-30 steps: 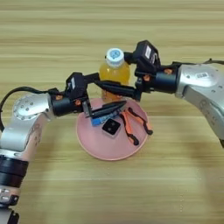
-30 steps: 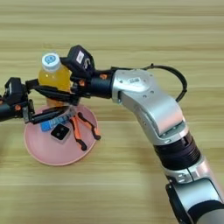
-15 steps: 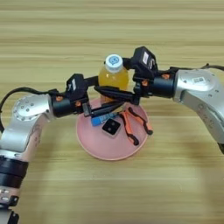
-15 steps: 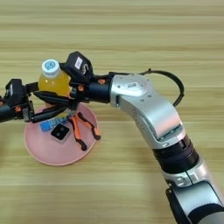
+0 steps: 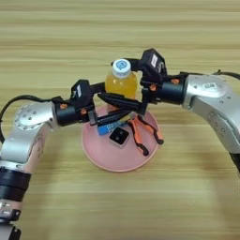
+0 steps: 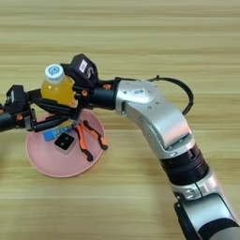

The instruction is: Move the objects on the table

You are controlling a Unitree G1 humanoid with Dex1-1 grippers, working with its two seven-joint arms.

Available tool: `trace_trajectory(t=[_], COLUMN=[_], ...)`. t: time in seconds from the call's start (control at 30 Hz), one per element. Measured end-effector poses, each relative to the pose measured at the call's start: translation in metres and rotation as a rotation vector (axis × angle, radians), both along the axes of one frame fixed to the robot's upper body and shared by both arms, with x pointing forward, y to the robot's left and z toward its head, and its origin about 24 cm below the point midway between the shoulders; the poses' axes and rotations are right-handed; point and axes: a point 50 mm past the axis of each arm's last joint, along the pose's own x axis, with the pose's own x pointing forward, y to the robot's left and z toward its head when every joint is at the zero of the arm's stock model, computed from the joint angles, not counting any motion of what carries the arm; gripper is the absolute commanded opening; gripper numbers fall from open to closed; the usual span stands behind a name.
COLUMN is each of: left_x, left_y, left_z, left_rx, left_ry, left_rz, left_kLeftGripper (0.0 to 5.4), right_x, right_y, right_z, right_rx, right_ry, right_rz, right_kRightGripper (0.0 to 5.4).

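A lab-like test bench (likely): a wooden table fills view.

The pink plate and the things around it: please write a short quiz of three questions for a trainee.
1. True or false: the pliers lie on the pink plate.
2. Which gripper holds the bottle of orange drink? A. left B. right C. neither
3. Fill in: the bottle's cap is ____ in colour.

Key
1. True; they lie beside a small black object and a blue one.
2. A; the left gripper is shut on it, while the right gripper is opening.
3. White.
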Motion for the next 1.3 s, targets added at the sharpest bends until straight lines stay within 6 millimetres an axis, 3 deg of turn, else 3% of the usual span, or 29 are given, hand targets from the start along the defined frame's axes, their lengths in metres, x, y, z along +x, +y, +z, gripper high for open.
trace_trajectory(t=[0.1,0.43,0.87,1.1,1.3], left_x=[0.002,0.01,0.027,0.034,0.038], left_y=[0.001,0.012,0.033,0.045,0.042], left_z=[-0.001,-0.003,0.006,0.003,-0.011], left_rx=[-0.019,-0.064,-0.14,-0.156,-0.156], left_ry=[0.001,0.008,-0.022,-0.005,0.047], left_rz=[0.03,0.162,0.495,0.734,0.809], left_kLeftGripper=[3.38,3.38,3.38,3.38,3.38], right_x=[-0.001,-0.01,-0.015,0.007,0.023], right_y=[-0.005,-0.03,-0.063,-0.076,-0.078], right_z=[0.006,0.019,0.03,-0.004,-0.036], right_rx=[0.054,0.215,0.462,0.397,0.378], right_ry=[-0.024,-0.083,-0.244,-0.268,-0.171], right_rz=[-0.004,-0.043,-0.287,-0.548,-0.723], right_kRightGripper=[5.38,5.4,5.4,5.4,5.4])
